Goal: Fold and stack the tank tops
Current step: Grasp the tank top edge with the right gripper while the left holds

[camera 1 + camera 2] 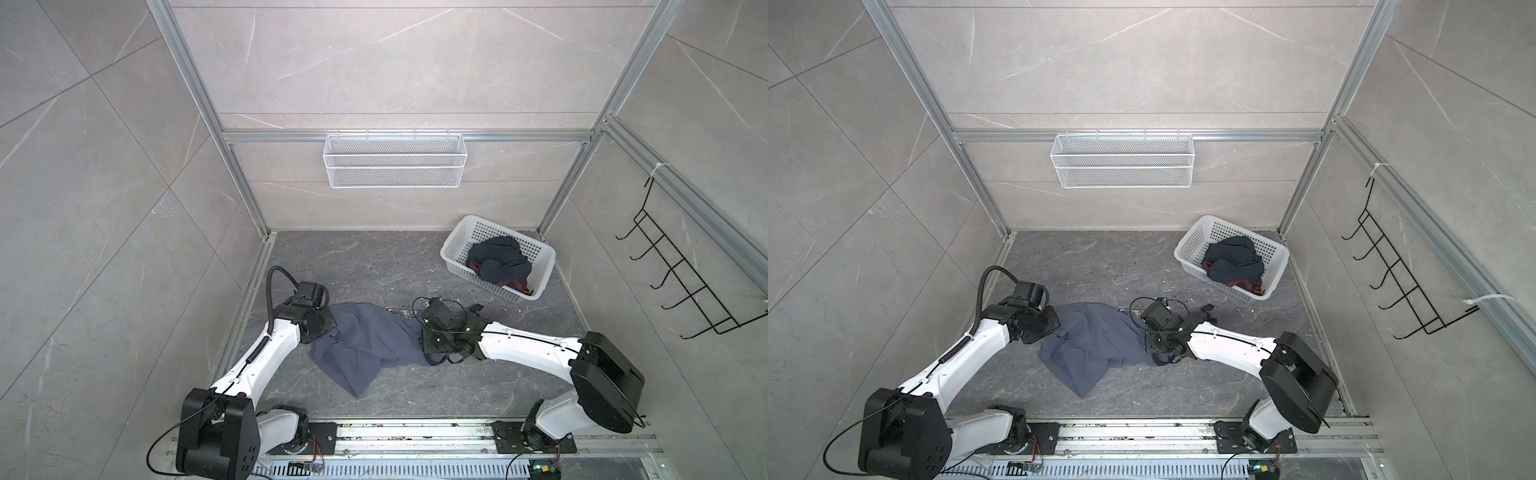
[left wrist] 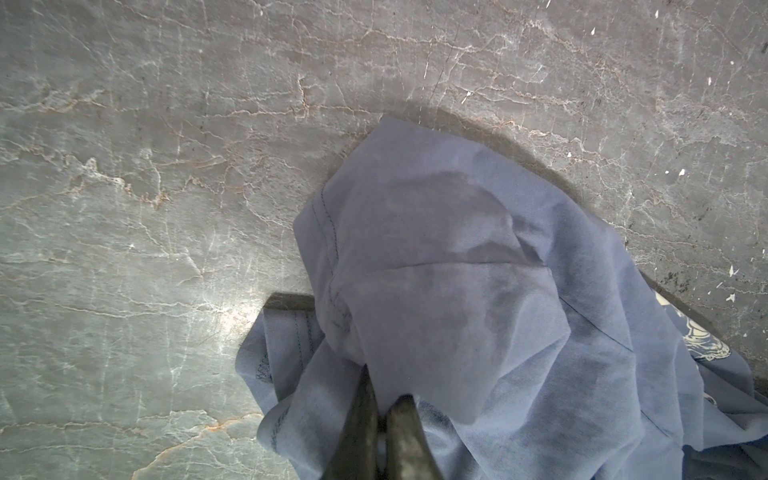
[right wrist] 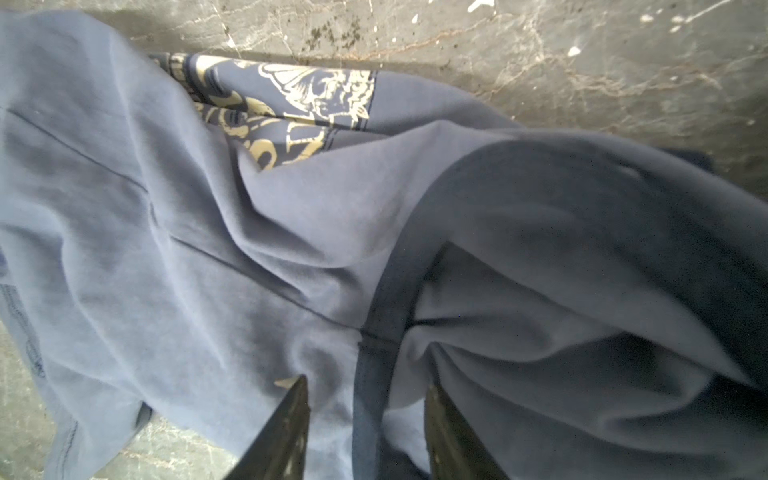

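Observation:
A slate-blue tank top (image 1: 361, 345) (image 1: 1092, 345) lies crumpled in the middle of the dark table, between my two wrists. My left gripper (image 2: 386, 382) is shut on a bunched fold of the slate-blue tank top (image 2: 457, 291) at its left side. My right gripper (image 3: 366, 381) is open over the top's right side, and a dark trim band runs between its fingers. A pale printed graphic (image 3: 307, 108) shows on that tank top (image 3: 187, 249). The dark navy tank top (image 1: 498, 259) (image 1: 1233, 259), with a bit of maroon showing, is heaped in the white basket (image 1: 457, 245) (image 1: 1192, 245).
The white basket stands at the back right of the table. A white wire shelf (image 1: 395, 160) hangs on the back wall and a black hook rack (image 1: 681, 278) on the right wall. Aluminium frame posts edge the table, and a metal rail (image 1: 415, 432) runs along the front.

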